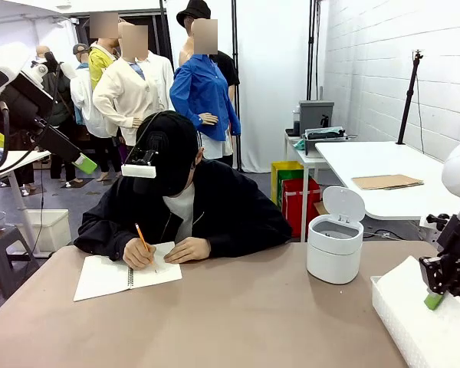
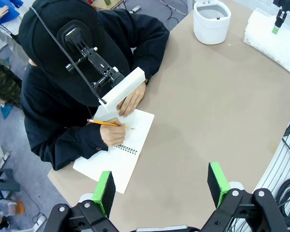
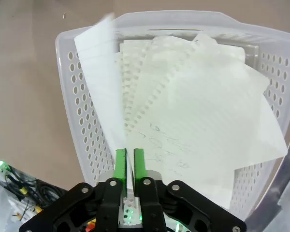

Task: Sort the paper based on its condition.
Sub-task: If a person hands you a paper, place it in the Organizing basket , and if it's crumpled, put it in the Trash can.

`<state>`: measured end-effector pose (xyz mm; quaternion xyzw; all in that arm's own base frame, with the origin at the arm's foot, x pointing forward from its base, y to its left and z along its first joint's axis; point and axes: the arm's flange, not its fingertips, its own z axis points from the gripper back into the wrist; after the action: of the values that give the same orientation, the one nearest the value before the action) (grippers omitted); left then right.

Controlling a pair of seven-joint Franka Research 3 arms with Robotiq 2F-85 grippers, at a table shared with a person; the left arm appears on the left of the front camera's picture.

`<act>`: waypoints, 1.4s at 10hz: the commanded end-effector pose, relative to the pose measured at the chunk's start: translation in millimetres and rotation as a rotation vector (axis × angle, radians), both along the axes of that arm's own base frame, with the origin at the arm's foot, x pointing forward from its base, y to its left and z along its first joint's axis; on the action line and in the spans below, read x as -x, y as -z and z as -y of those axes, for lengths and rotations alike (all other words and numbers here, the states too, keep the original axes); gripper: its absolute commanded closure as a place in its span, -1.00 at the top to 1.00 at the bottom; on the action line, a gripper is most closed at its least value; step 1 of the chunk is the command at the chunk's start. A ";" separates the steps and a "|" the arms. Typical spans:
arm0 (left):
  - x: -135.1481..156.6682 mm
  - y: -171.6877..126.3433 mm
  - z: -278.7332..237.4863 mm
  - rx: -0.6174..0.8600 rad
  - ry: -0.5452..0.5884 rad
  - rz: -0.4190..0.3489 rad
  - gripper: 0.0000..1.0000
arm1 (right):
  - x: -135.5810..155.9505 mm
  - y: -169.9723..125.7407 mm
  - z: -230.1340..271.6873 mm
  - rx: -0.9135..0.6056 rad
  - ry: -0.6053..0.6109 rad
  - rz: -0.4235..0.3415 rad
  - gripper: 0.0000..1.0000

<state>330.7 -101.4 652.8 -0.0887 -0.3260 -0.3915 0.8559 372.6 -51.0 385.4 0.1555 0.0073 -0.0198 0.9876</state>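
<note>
Right tool point(image 3: 130, 163) astride paper point(image 3: 102, 82) edge; handwriting illegible

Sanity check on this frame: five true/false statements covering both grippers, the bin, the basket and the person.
1. The left gripper is open above the brown table. True.
2. The round white plastic bin has its lid shut. False: the lid stands raised.
3. The person is writing with an orange pencil in a white spiral notebook. True.
4. The white perforated plastic basket is empty. False: loose white paper sheets lie in it.
5. The right gripper is wide open. False: its pads stand nearly together, with the edge of a thin white sheet between them.
</note>
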 end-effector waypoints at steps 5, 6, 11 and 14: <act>1.1 0.3 1.4 -0.002 -0.016 -0.003 1.00 | 55.2 5.3 9.4 0.096 -0.011 -0.020 1.00; 1.1 0.3 1.4 -0.002 -0.016 -0.003 1.00 | 58.0 2.1 10.7 0.103 -0.013 -0.021 1.00; 1.1 0.3 1.4 -0.002 -0.016 -0.003 1.00 | 75.0 -31.3 6.1 0.228 -0.085 -0.010 1.00; 1.1 0.3 1.4 -0.002 -0.016 -0.003 1.00 | 72.2 -37.3 3.1 0.230 -0.099 0.011 1.00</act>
<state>330.7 -101.4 652.8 -0.0887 -0.3260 -0.3915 0.8559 328.8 -63.3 448.4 0.0465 0.0103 0.0373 0.9982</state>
